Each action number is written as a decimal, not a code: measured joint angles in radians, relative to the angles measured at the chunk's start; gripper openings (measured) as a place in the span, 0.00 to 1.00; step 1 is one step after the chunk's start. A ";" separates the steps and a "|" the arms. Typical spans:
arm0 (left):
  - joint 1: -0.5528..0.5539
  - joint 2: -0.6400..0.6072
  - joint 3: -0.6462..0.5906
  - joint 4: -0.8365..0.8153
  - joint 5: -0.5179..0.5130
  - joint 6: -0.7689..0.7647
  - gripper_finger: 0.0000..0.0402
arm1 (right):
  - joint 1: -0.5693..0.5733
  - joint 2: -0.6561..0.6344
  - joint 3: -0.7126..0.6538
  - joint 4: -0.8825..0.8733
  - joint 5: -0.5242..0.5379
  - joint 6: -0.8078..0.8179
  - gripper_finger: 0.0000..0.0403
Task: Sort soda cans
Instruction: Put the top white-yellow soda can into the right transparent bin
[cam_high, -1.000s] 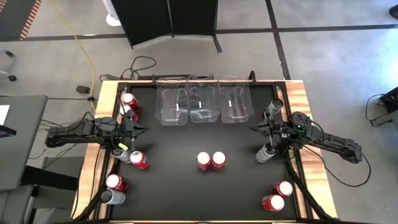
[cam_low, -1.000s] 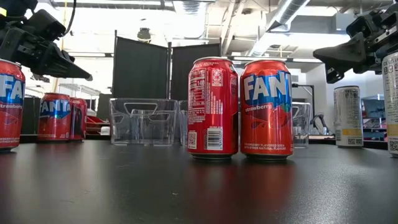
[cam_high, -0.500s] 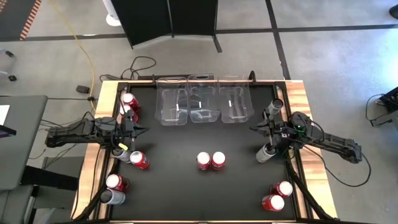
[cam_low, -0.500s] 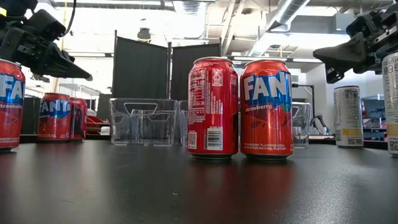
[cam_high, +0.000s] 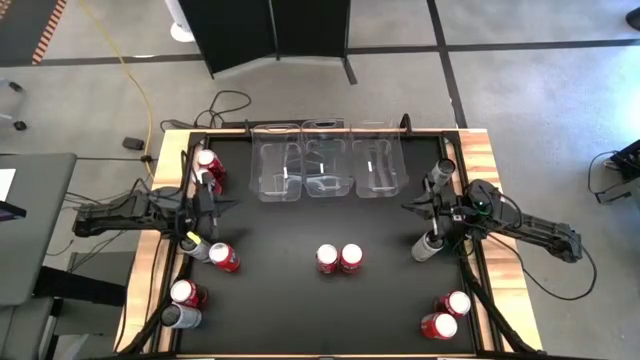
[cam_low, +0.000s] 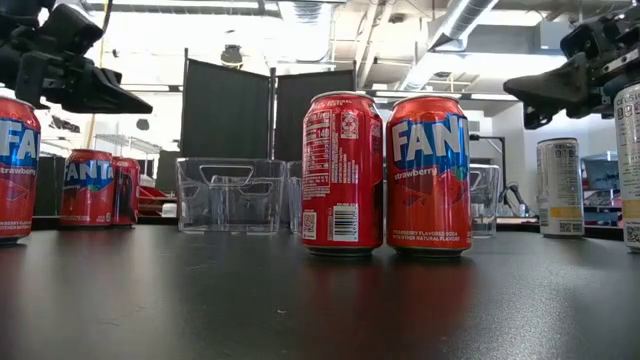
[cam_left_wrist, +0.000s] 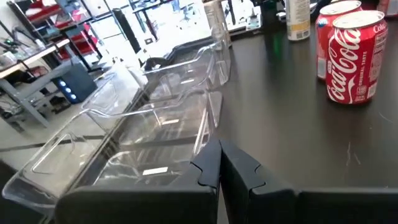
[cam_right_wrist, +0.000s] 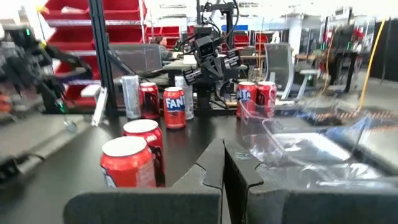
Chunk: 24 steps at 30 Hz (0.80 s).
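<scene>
High view is showing the left pincer (cam_high: 232, 206) hanging closed and empty above the worktop's (cam_high: 300, 300) left side, beside red soda cans (cam_high: 209, 166). A red Coca-Cola can and a red Fanta can (cam_high: 339, 259) are standing mid-worktop, before three clear bins (cam_high: 328, 172). The right pincer (cam_high: 408, 207) is hovering closed, empty, near silver cans (cam_high: 437, 176).

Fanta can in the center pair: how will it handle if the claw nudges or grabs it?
The Fanta can stands upright, tall for its base, so a high push would probably tip it, then it rolls. It touches the neighbouring red can, so a sideways nudge likely moves both. The glossy round wall may slip in a loose grip.
</scene>
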 joint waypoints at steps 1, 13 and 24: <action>0.000 0.000 0.000 -0.009 0.000 -0.008 0.00 | 0.003 0.000 -0.001 0.013 0.000 0.020 0.06; 0.000 0.003 0.000 0.004 -0.070 -0.076 0.00 | 0.004 0.000 -0.002 0.400 0.086 0.350 0.06; -0.001 0.003 -0.026 0.373 -0.035 -0.722 0.00 | 0.004 0.027 0.085 0.422 0.520 0.634 0.06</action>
